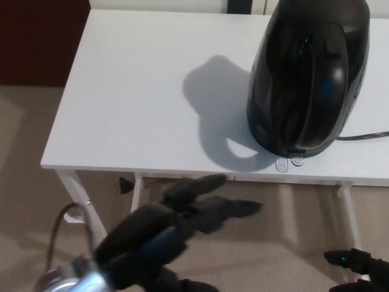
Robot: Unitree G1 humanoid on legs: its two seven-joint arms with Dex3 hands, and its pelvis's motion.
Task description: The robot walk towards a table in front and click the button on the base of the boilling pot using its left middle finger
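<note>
The boiling pot (309, 76) looks heavy and glossy-slick; press only the small clear button (290, 162) at its base. Left hand (176, 228) open, fingers spread; right hand (358, 264) unclear

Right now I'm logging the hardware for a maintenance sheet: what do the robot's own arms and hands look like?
The left hand is glossy black with thick rounded fingers; behind it sits a silvery metallic wrist section with a thin dark cable looping up from it. The right hand shows only at the picture's corner: black, with a small green light.
</note>
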